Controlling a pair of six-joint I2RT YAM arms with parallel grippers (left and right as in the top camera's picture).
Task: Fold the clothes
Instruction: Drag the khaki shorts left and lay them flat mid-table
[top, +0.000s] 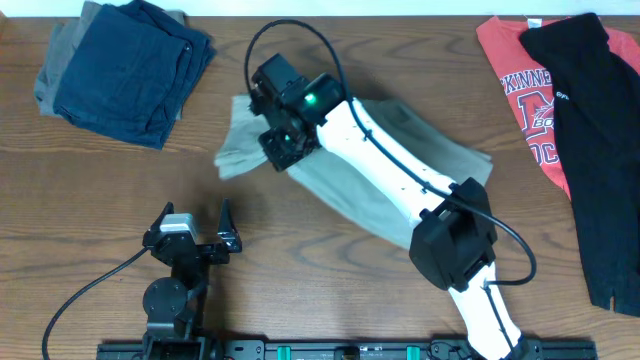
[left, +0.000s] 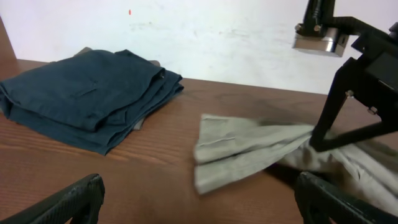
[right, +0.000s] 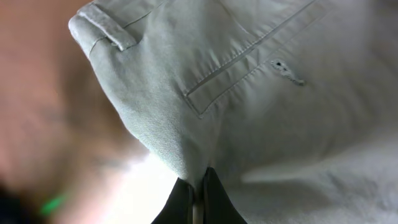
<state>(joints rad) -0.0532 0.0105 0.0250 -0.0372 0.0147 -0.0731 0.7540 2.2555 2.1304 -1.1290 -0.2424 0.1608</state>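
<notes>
Tan khaki trousers (top: 380, 185) lie across the middle of the table, the waist end toward the left. My right gripper (top: 283, 140) is shut on a pinch of that cloth near the waist; the right wrist view shows the fingertips (right: 198, 186) closed on a fold below the welt pocket (right: 236, 62). The trousers also show in the left wrist view (left: 249, 152). My left gripper (top: 195, 235) is open and empty at the front left, its fingers (left: 199, 202) well apart above the wood.
A folded navy garment over a grey one (top: 125, 65) sits at the back left, also in the left wrist view (left: 87, 93). A red printed T-shirt (top: 520, 85) and black trousers (top: 595, 140) lie at the right edge.
</notes>
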